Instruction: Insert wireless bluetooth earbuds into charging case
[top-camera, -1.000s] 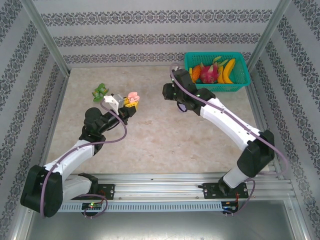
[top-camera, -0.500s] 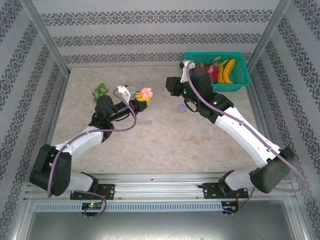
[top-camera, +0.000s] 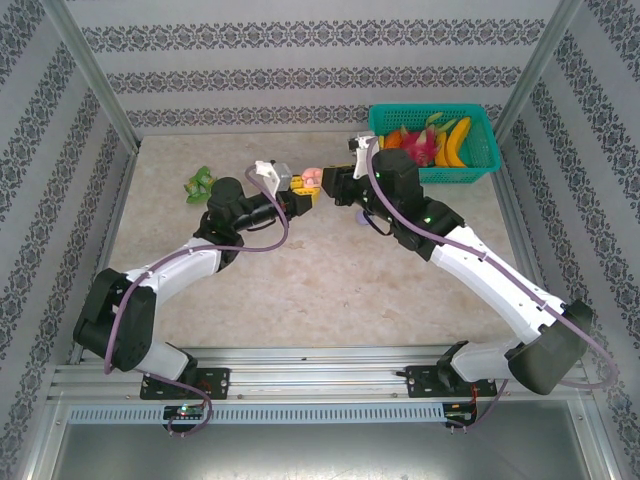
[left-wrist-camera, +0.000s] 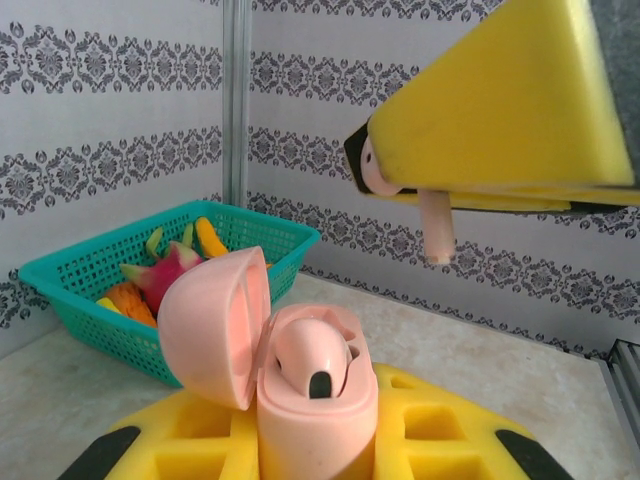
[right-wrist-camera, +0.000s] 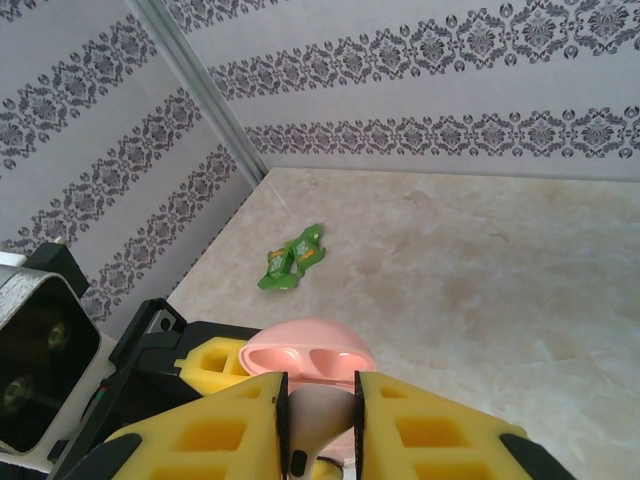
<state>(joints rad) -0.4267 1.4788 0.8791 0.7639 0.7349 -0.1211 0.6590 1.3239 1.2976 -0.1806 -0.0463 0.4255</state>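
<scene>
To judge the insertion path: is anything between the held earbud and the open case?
Nothing; in the left wrist view, the gap between earbud and case is bare.

- The right gripper (right-wrist-camera: 322, 392) reaches in from the bottom edge, its two yellow fingers (right-wrist-camera: 440, 440) set close together.
- A pale pink earbud (right-wrist-camera: 303, 432) sits pinched in the narrow gap between them.
- Just beyond the fingertips is a pink charging case (right-wrist-camera: 312, 352), open, with two hollows showing.
- The left gripper (right-wrist-camera: 296, 366) holds the case, one yellow finger (right-wrist-camera: 213, 362) touching its left side.
- A green wrapper (right-wrist-camera: 292, 258) lies well apart on the marbled table (right-wrist-camera: 480, 260).
- Patterned walls (right-wrist-camera: 420, 80) meet at a metal post (right-wrist-camera: 200, 75).
</scene>
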